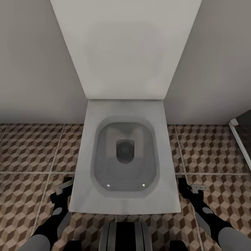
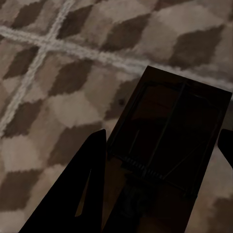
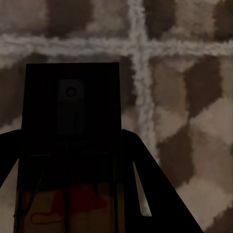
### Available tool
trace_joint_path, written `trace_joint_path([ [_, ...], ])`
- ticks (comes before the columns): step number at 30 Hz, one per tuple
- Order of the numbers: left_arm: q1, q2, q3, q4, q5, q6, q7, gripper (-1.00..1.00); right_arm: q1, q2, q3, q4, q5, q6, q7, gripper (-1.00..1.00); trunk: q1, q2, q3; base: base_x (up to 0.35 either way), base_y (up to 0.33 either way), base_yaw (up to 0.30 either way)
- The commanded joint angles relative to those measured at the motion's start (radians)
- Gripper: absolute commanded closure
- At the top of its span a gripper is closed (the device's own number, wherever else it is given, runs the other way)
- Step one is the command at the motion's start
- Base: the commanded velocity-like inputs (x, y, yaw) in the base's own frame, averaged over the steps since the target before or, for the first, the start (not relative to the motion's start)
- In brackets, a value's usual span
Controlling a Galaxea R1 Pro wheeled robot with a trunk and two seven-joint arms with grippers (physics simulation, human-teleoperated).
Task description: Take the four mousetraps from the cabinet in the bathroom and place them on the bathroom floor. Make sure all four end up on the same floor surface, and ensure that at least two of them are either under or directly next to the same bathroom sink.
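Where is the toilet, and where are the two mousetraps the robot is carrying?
toilet [image 1: 125, 111]: head view, rear rim of the bowl.
left gripper's mousetrap [image 2: 170, 141]: left wrist view, middle of its board.
right gripper's mousetrap [image 3: 73, 111]: right wrist view, its metal plate.

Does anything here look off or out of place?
Nothing spilled or broken. Oddly, each end effector, left and right, holds a mousetrap beside a toilet, above the bathroom floor.

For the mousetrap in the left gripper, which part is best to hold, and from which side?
Hold the mousetrap by its two long side edges, as the left gripper does: the flat board slips between the fingers there, which sit on either side of the wire parts.
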Motion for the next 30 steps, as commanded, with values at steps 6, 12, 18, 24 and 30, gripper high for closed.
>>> trace_joint_path([
  [6, 0.000, 0.000, -0.002, 0.000, 0.006, -0.004, 0.001, 1.00, -0.001, -0.001, 0.008, 0.000, -0.011, -0.002, 0.001, 1.00, 0.000, 0.000, 0.000, 0.000, 0.000, 0.000],
  [12, 0.000, 0.000, -0.002, 0.000, 0.006, -0.004, 0.001, 1.00, -0.001, -0.001, 0.013, 0.000, -0.011, -0.003, 0.000, 1.00, 0.000, 0.000, 0.000, 0.000, 0.000, 0.000],
  [18, 0.000, 0.000, -0.002, 0.000, 0.006, -0.004, 0.001, 1.00, -0.001, -0.001, 0.013, 0.000, -0.010, -0.002, 0.000, 1.00, 0.000, 0.000, 0.000, 0.000, 0.000, 0.000],
  [24, 0.000, 0.000, -0.002, 0.000, 0.006, -0.004, 0.001, 1.00, -0.001, 0.000, 0.014, 0.000, -0.011, -0.003, 0.000, 1.00, 0.000, 0.000, 0.000, 0.000, 0.000, 0.000],
  [30, 0.000, 0.000, -0.002, 0.000, 0.006, -0.004, 0.001, 1.00, -0.001, -0.001, 0.014, 0.000, -0.010, -0.002, 0.000, 1.00, 0.001, -0.001, -0.008, 0.000, 0.000, 0.000],
])
